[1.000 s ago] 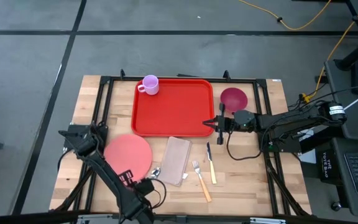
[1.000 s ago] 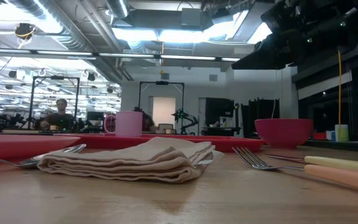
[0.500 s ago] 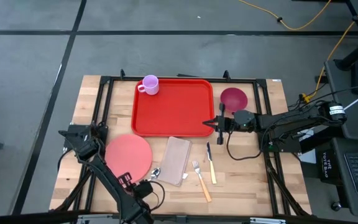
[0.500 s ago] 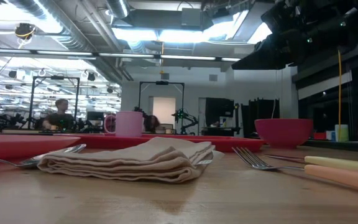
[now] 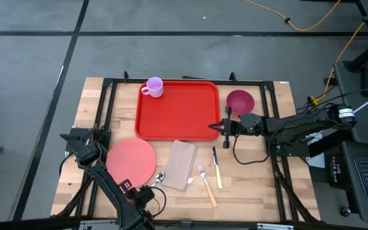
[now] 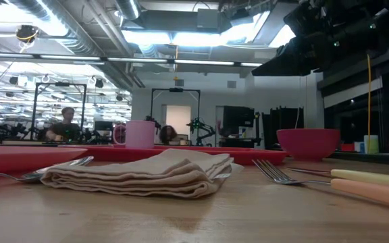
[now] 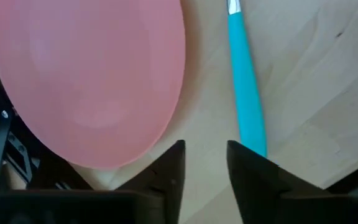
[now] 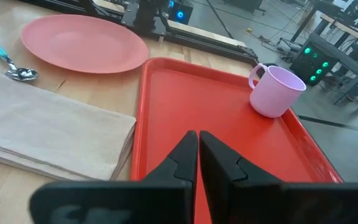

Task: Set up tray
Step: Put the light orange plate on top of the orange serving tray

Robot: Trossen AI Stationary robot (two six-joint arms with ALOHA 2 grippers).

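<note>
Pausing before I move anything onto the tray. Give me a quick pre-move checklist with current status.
1. Tray floor free for items: ok, only the pink mug stands in its far corner.
2. Right gripper released: ok, fingers closed above the tray's rim, not pinching it.
3. Left gripper ready: ok, open, over the teal spoon handle beside the pink plate.
4. Napkin off the tray: ok, touching the rim at most.
5. Fork and knife reachable: ok, lying uncovered.
6. Bowl unobstructed: ok.
</note>
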